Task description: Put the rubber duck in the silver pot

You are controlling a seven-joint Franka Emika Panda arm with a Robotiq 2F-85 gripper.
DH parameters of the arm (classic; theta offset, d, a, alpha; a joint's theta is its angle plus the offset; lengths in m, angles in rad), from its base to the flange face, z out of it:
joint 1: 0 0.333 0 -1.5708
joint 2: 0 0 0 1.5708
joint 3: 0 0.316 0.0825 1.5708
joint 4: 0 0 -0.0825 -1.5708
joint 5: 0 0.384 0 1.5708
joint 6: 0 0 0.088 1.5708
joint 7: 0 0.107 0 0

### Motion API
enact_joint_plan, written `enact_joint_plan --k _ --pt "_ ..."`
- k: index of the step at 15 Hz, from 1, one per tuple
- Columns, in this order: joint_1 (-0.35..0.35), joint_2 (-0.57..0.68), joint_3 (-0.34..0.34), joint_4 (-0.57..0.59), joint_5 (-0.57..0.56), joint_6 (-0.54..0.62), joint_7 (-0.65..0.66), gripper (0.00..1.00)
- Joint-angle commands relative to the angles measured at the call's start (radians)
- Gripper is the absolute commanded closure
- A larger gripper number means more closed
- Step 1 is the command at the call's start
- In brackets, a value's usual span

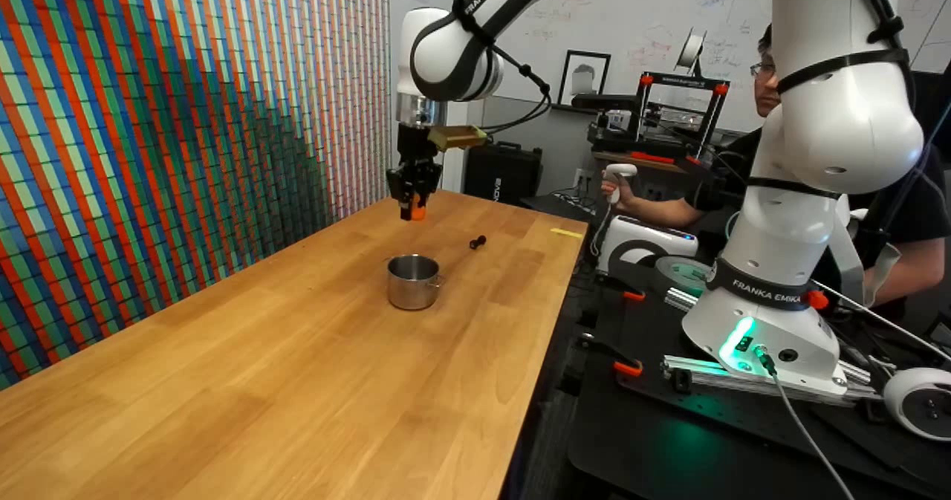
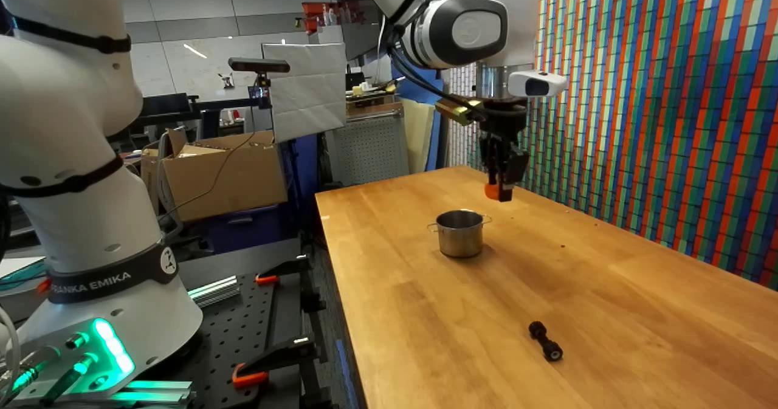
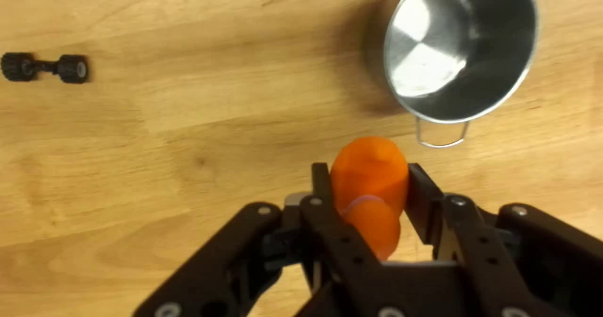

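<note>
Wooden table (image 1: 319, 351): was lit brightly and fairly evenly.
Silver pot (image 3: 490, 58): white glare was caught on its floor, and a soft shadow was cast beside it.
Robot base (image 1: 717, 329): a green glow was given off in both exterior views.
Whiteboard (image 1: 631, 24): white streaks of light were reflected.
Striped wall (image 1: 171, 136): a dark, soft-edged patch was spread across it.
Gripper (image 3: 369, 175): was slightly blurred in the wrist view.

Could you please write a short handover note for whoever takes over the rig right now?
Gripper: closed on the rubber duck, holding it above the table.
Silver pot: upright on the table, off to one side of the duck, not beneath it.
Done: duck grasped and off the table.
Left: carry it over the pot, lower and release.
</note>
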Motion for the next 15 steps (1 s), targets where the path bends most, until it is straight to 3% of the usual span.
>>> enact_joint_plan --k 1,8,9,11,14,15 --pt "-0.004 -0.079 0.044 -0.034 0.086 -0.075 -0.028 0.81" --pt "0.032 -0.069 0.079 -0.077 0.122 -0.06 -0.01 0.81" --pt "0.036 -0.062 0.08 -0.078 0.123 -0.062 -0.006 0.33" --pt "0.043 -0.05 0.076 -0.074 0.112 -0.046 0.005 0.28" --pt "0.039 -0.038 0.062 -0.038 0.098 -0.035 0.011 0.03" --pt "0.035 -0.041 0.057 -0.022 0.096 -0.043 0.01 0.0"
